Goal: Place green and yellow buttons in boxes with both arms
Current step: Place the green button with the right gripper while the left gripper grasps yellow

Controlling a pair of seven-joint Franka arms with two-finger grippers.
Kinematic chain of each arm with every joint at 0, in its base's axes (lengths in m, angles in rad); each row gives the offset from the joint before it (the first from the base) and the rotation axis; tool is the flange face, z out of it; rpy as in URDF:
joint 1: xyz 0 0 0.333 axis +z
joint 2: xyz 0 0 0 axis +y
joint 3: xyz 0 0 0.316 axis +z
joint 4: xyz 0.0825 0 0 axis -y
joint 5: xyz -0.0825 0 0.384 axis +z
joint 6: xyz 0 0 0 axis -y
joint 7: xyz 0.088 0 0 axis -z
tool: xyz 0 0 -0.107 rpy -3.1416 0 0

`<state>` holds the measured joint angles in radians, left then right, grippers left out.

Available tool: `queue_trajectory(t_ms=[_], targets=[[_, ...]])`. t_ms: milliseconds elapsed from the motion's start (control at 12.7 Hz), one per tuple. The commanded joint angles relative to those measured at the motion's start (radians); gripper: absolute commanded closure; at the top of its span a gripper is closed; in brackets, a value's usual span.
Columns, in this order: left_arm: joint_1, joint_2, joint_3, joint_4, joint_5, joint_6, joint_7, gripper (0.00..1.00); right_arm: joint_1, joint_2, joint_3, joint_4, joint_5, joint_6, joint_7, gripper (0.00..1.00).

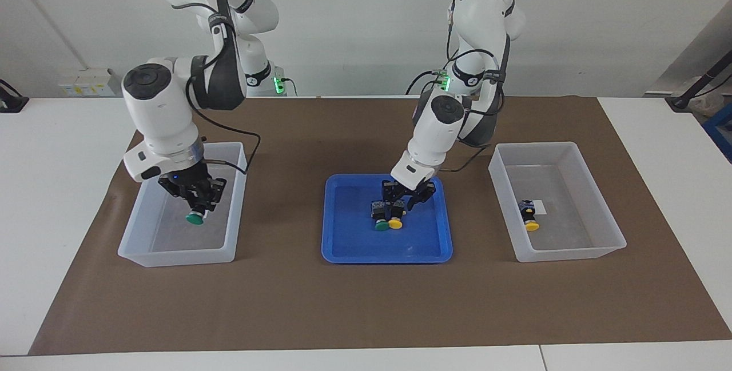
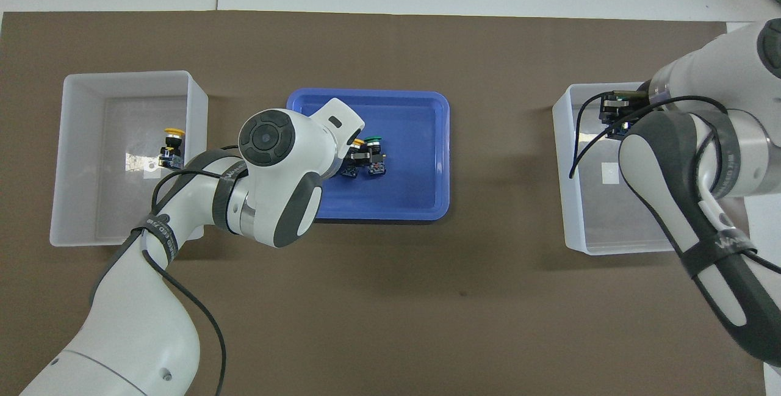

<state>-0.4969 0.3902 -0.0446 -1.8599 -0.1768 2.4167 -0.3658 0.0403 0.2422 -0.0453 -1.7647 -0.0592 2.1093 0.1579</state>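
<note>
At the right arm's end of the bench: right tool [image 1: 198, 209] clamped on a green-capped push-button switch [image 1: 196, 218], hanging inside a translucent whitish plastic bin [image 1: 239, 176]; next, release. Mid-bench, over the shallow blue tray [image 1: 343, 245]: left tool [image 1: 402, 205] down at a yellow-capped switch [image 1: 396, 223] touching a second green-capped switch [image 1: 381, 224]; fingers' state impossible to tell. Toward the left arm's end: another yellow-capped switch [image 1: 530, 214] already in the second whitish bin [image 1: 595, 188].

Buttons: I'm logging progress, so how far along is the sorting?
Done: one yellow button lies in the left arm's box. In hand: the right claw holds a green button over its box; the left claw is down at the tray's yellow button. Left: the tray's green button.
</note>
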Motion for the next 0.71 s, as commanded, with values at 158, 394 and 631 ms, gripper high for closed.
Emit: queue_trajectory(t_ms=[158, 394, 631], targets=[[-0.014, -0.047, 0.019, -0.053, 0.011, -0.027, 0.065, 0.41, -0.074, -0.04, 0.012, -0.238, 0.022, 0.205, -0.142, 1.0], [-0.022, -0.027, 0.019, -0.056, 0.011, 0.021, 0.065, 0.42, -0.118, -0.021, 0.01, -0.323, 0.021, 0.332, -0.17, 1.0], [-0.022, -0.01, 0.019, -0.058, 0.011, 0.079, 0.065, 0.45, -0.131, 0.003, 0.01, -0.328, 0.019, 0.343, -0.169, 1.0]])
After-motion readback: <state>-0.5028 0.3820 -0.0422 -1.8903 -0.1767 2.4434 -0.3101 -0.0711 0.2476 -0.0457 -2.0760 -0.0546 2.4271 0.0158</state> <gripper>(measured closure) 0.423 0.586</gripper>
